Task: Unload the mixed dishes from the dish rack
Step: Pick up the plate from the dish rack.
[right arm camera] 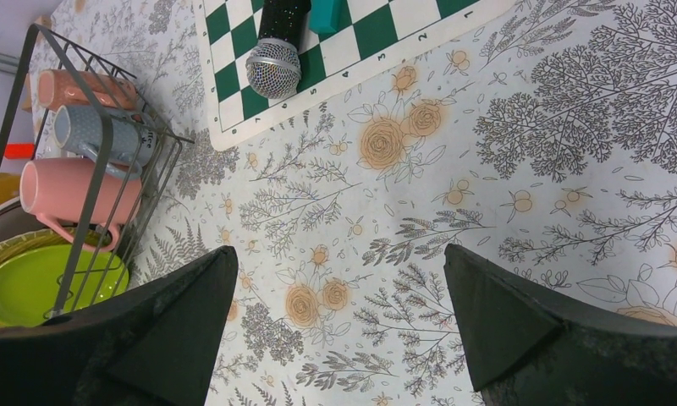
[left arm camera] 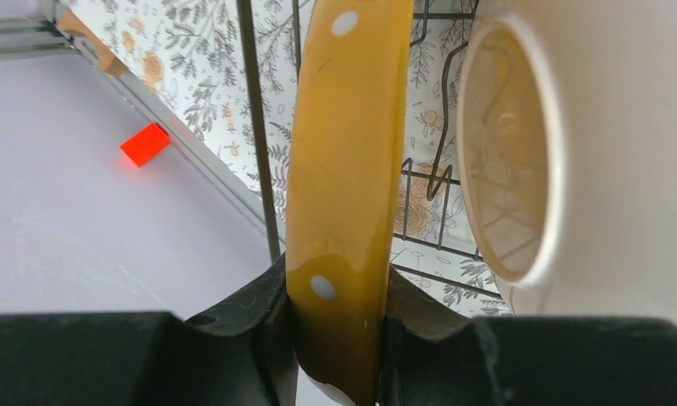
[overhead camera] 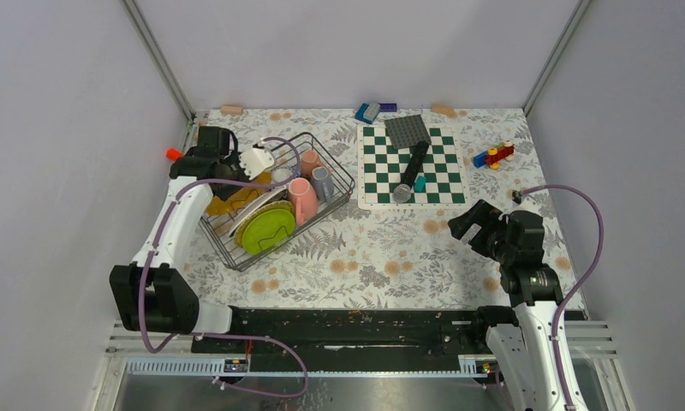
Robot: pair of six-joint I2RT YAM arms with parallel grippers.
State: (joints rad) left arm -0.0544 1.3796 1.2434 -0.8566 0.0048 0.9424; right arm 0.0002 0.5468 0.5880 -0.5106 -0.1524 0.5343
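Inside the dish rack, left gripper clamps the yellow plate, 1 white plate beside (right gripper spread wide).

The yellow plate looks glossy and smooth. The rack is thin dark metal wire. The right claw is matt, grainy black plastic.
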